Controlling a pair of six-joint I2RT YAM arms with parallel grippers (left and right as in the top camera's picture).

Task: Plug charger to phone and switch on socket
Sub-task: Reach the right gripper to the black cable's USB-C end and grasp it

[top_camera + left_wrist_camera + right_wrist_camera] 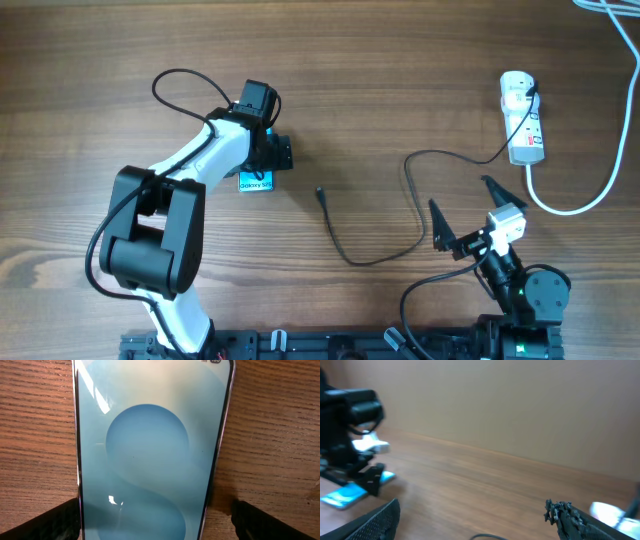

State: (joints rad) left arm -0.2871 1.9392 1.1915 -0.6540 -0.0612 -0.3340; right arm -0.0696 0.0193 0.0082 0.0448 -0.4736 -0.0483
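Observation:
The phone (257, 182) lies flat on the wooden table, mostly hidden under my left gripper (272, 155). In the left wrist view the phone (150, 435) fills the frame with its light blue-teal screen. My left gripper (155, 522) is open and straddles the phone, one finger at each long edge. The charger is a thin black cable (415, 235) running from the socket (522, 118) to its loose connector (320, 192) on the table. My right gripper (459, 193) is open, empty and raised, near the cable's bend. It also shows open in the right wrist view (472, 515).
A thick white cord (600, 195) loops from the socket to the table's far right edge. The right wrist view shows the left arm (350, 435) over the phone (342, 496) and a bit of cable (485, 536) below.

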